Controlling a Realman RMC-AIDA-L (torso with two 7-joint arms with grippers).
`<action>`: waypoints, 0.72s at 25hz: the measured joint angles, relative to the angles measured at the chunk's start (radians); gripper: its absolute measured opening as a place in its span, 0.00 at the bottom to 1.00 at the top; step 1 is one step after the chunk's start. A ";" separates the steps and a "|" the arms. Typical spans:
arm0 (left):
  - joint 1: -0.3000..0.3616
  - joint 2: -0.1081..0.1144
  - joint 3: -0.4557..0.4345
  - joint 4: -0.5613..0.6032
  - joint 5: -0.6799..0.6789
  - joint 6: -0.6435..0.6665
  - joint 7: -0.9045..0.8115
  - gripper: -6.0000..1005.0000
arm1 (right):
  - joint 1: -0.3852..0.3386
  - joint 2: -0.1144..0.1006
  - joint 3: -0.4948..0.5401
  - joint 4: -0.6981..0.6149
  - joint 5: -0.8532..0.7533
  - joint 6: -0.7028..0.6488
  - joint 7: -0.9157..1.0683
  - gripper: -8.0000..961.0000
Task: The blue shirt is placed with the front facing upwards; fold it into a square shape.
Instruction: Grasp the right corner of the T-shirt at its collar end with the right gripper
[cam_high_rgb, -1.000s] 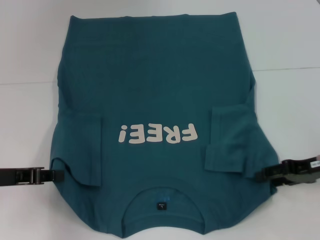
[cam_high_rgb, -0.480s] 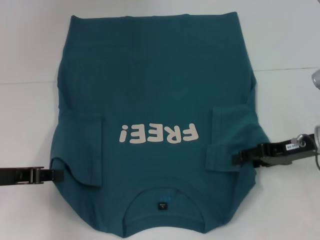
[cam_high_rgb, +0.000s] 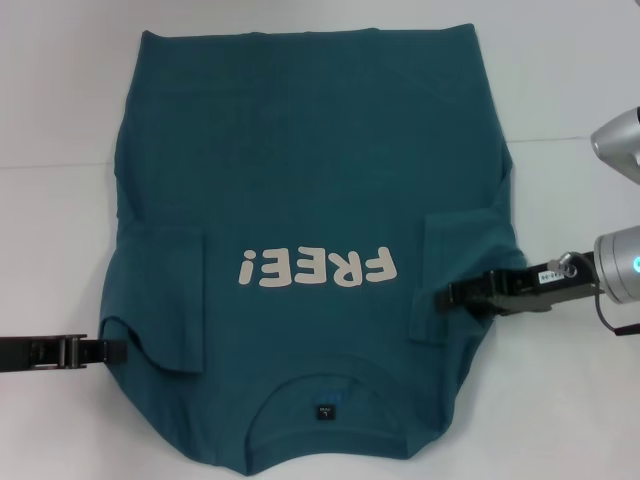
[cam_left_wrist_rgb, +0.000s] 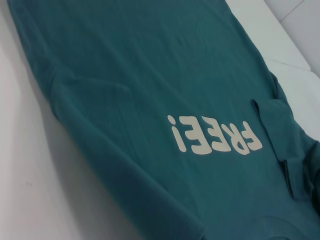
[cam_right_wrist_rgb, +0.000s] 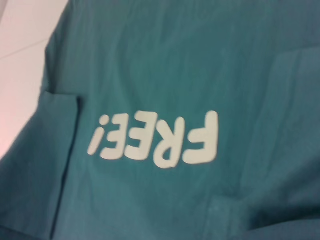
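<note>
The white tabletop (cam_high_rgb: 60, 250) carries the blue shirt (cam_high_rgb: 310, 160), collar at the near edge. I judge it soft and limp; best pinched at seams. My right gripper (cam_high_rgb: 455, 295) sits over its folded sleeve, left gripper (cam_high_rgb: 115, 350) at the opposite side; I cannot tell the right's opening; the left is nearly closed.

Black left tool (cam_high_rgb: 105, 350); black right tool (cam_high_rgb: 452, 295) bears a white label, behind it silver-grey arm housings.

The blue shirt (cam_high_rgb: 310, 150) is matt, soft cloth with a smooth off-white print (cam_high_rgb: 317, 268) on a smooth white table (cam_high_rgb: 570, 80).
</note>
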 joint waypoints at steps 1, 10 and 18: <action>0.000 0.000 0.000 0.000 0.000 0.000 0.000 0.04 | 0.001 0.000 -0.002 0.000 0.012 0.000 0.001 0.77; 0.003 0.000 0.000 0.001 0.000 0.000 0.008 0.04 | 0.012 0.007 -0.002 0.000 0.091 0.006 0.000 0.77; 0.006 0.000 -0.002 0.002 0.000 0.000 0.011 0.04 | 0.003 -0.013 0.005 -0.004 0.131 -0.005 0.000 0.77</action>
